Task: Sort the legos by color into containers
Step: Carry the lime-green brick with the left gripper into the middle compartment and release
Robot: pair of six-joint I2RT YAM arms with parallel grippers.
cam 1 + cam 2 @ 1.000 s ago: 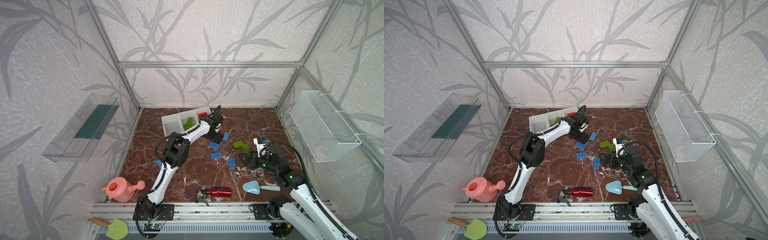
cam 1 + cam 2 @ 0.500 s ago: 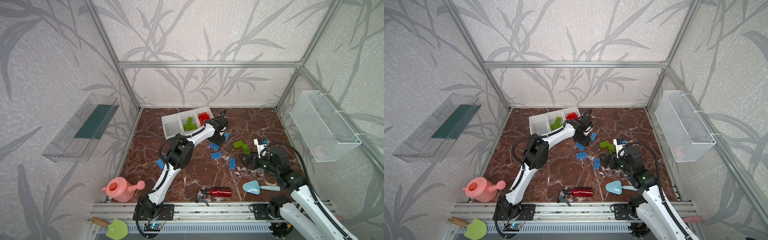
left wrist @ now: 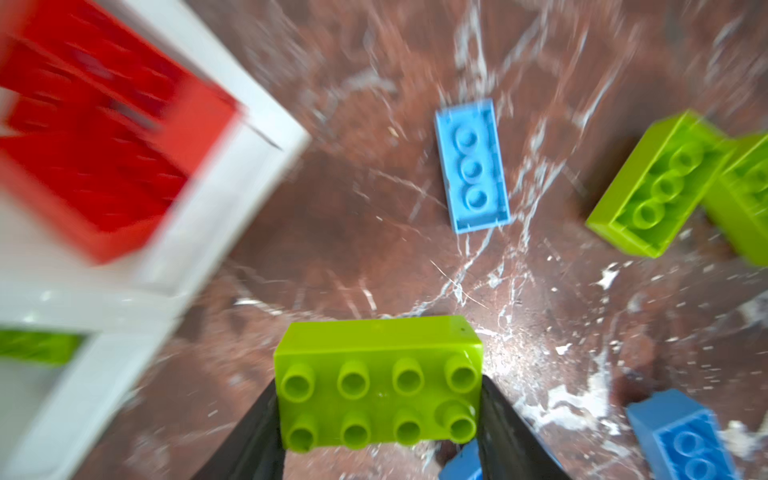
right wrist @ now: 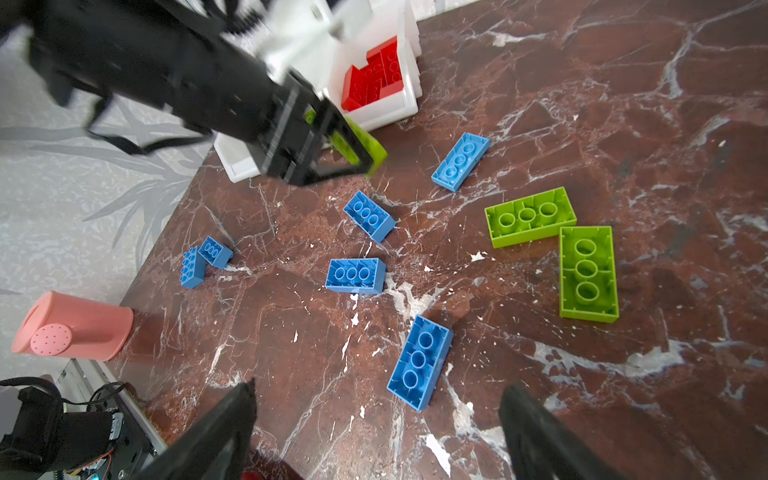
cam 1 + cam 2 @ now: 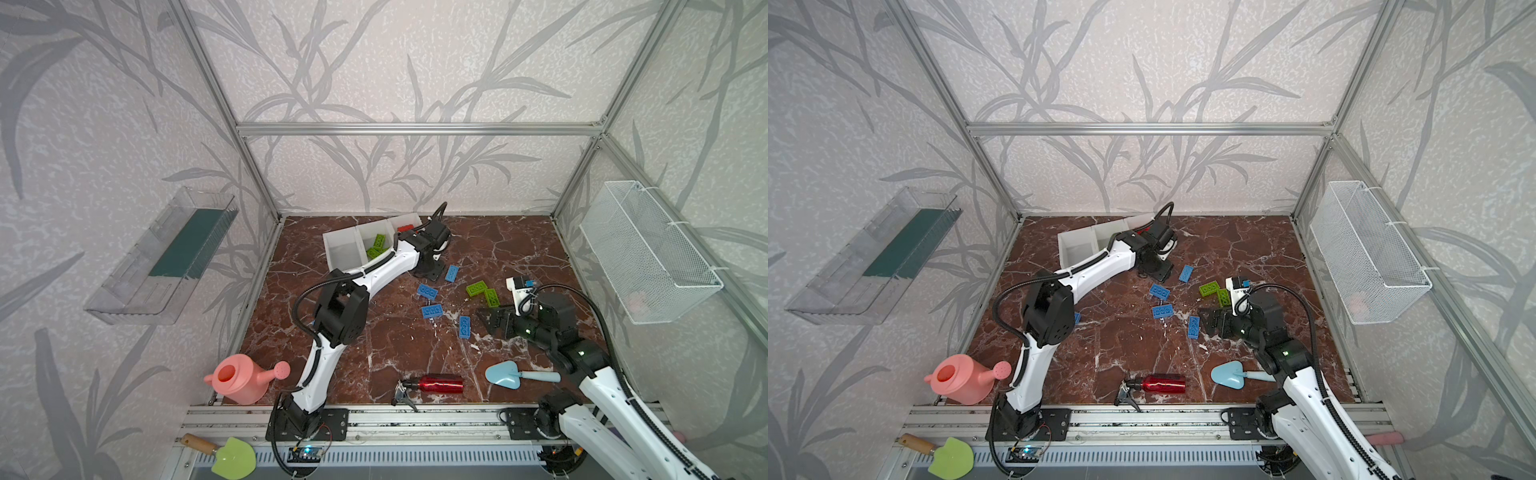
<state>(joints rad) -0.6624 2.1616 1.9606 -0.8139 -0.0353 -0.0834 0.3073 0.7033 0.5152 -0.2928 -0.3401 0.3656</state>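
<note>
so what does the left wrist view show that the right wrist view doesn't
Only left wrist: the studded face of the green brick clamped in the left pincer. Only right wrist: the watering can, a blue pair by the table edge, the open right pincer. Both: red bricks in the end bin, the pale blue brick, two loose green bricks.
</note>
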